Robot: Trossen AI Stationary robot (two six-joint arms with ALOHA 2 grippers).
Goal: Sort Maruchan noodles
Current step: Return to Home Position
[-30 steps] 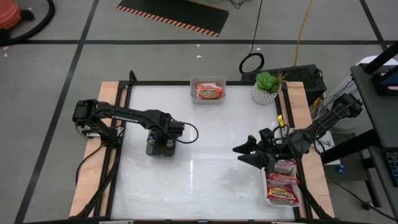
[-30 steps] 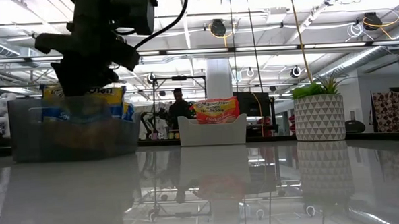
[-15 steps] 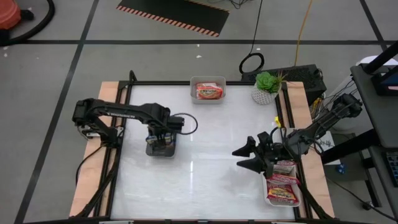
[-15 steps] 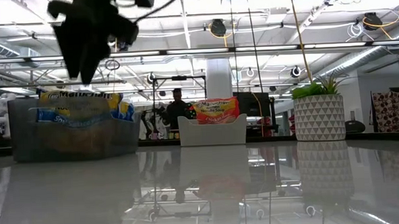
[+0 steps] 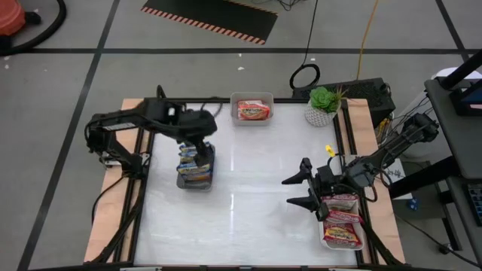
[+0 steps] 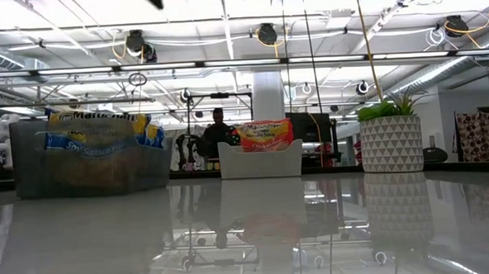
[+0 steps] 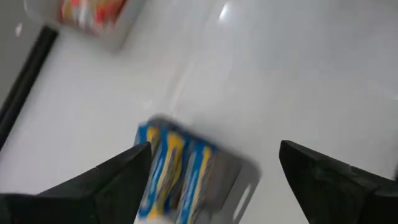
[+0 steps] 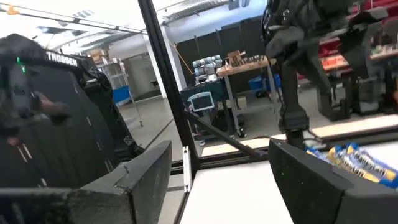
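Blue-and-yellow Maruchan noodle packets (image 5: 194, 162) stand on edge in a grey tray (image 5: 195, 181) at the table's left; they show too in the low view (image 6: 96, 135) and the left wrist view (image 7: 177, 168). My left gripper (image 5: 199, 144) hangs open high above this tray, its fingers (image 7: 109, 183) wide apart and holding nothing. An orange packet (image 5: 254, 111) lies in the far tray (image 5: 251, 98). Red packets (image 5: 343, 226) lie in a white tray (image 5: 321, 220) at the right edge. My right gripper (image 5: 292, 191) is open beside that tray, pointing toward the table's left.
A potted plant (image 5: 322, 105) in a white patterned pot (image 6: 391, 143) stands at the far right corner. A black frame (image 5: 151, 113) borders the table. The bare white tabletop (image 5: 248, 196) lies between the trays. A person (image 6: 219, 126) stands in the room beyond.
My left gripper has risen straight up out of the grey tray and tipped, leaving the low view almost entirely; the blue packets stay in the tray. My right gripper has rolled about its own line without shifting place.
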